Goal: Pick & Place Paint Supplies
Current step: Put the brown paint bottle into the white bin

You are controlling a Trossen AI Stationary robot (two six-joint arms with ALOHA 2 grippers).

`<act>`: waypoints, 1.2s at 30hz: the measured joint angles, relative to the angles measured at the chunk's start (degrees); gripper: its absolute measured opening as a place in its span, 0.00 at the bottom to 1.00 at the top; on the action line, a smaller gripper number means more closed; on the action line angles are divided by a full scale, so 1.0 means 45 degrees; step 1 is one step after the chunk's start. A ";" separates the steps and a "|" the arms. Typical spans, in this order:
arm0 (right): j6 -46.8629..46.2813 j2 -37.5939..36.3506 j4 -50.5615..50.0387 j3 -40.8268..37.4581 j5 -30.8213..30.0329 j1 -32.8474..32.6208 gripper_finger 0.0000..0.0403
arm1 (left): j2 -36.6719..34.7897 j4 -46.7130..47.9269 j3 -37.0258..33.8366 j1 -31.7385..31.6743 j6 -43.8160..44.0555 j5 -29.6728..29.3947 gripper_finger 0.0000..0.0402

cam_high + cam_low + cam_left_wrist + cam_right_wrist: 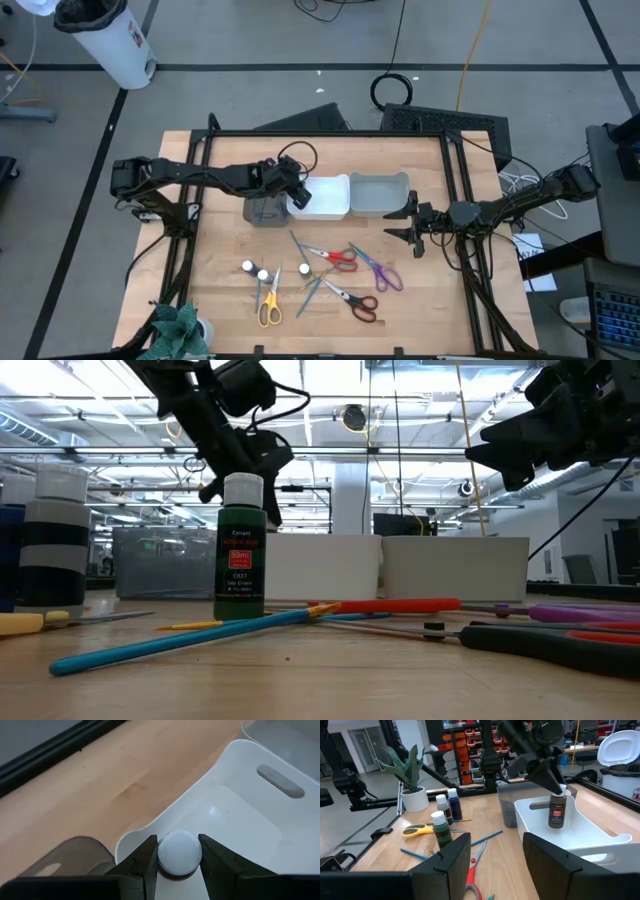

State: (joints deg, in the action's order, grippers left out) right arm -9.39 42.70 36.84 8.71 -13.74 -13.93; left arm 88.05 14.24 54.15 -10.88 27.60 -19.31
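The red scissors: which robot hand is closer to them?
Right. The right hand hovers open just beside the red scissors; the left hand holds a bottle over the white bin.

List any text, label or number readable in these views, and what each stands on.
Green bottle, label: small print, too blurred to read.
Brown bottle held by the left gripper over the white bin, label: unreadable.
White trash can, sticker: too small to read.
Nothing else carries text.
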 joint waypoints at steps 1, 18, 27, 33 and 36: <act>0.0000 0.0000 -0.0006 0.0000 0.0001 0.0000 0.43 | 0.0000 0.0000 -0.0055 -0.0032 0.0023 0.0000 0.30; 0.0005 0.0000 -0.0057 -0.0005 -0.0026 0.0000 0.42 | 0.0535 -0.0335 -0.0150 0.0122 -0.1079 -0.0165 0.30; 0.0005 0.0005 -0.0098 -0.0010 -0.0004 0.0000 0.42 | 0.0700 -0.0242 -0.0125 0.0108 -0.1021 -0.0146 0.34; 0.0005 0.0005 -0.0093 -0.0010 -0.0004 0.0000 0.42 | 0.0733 -0.0126 -0.0159 0.0122 -0.1038 0.0014 0.50; 0.0005 0.0005 -0.0098 -0.0010 0.0001 0.0000 0.42 | 0.0738 -0.0001 -0.0159 0.0127 -0.1035 0.0044 0.54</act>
State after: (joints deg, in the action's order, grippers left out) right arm -9.37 42.72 36.40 8.67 -13.74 -13.93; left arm 91.37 14.24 53.43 -10.31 22.94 -19.11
